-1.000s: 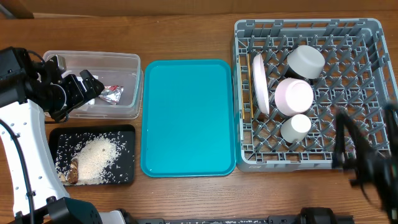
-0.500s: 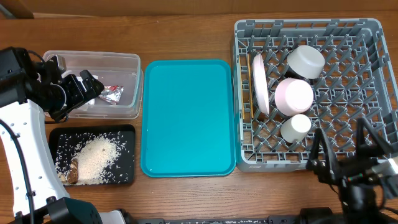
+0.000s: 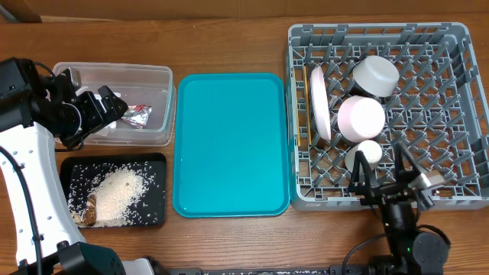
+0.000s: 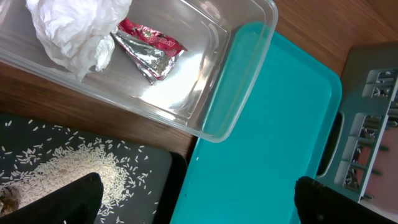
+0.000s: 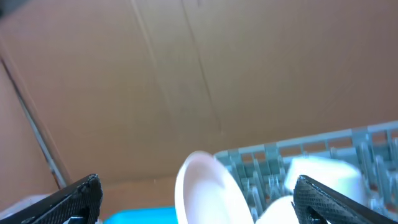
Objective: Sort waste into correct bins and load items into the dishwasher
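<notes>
The grey dish rack point(image 3: 451, 92) holds the pink plate point(image 3: 319, 103) on edge, the white bowl point(image 3: 374, 75), the pink bowl point(image 3: 361, 118) and the cream cup point(image 3: 365, 156). The clear tub point(image 3: 164, 76) holds the foil wrapper point(image 3: 137, 116) and the white napkin point(image 4: 74, 31). The black tray point(image 3: 153, 210) holds rice point(image 3: 118, 191) and brown scraps point(image 3: 88, 210). My left gripper point(image 3: 107, 107) is open and empty over the tub's left end. My right gripper point(image 3: 386, 179) is open and empty over the rack's front edge, beside the cup. The right wrist view shows the plate point(image 5: 208, 193) and the rack point(image 5: 311, 162).
The teal serving tray point(image 3: 229, 145) lies bare between the bins and the rack, and also shows in the left wrist view point(image 4: 280, 137). The rack takes up the right side of the wooden table.
My right arm has swung in from the rack's right edge to its front edge, near the cup. The left arm and all objects have stayed put.
</notes>
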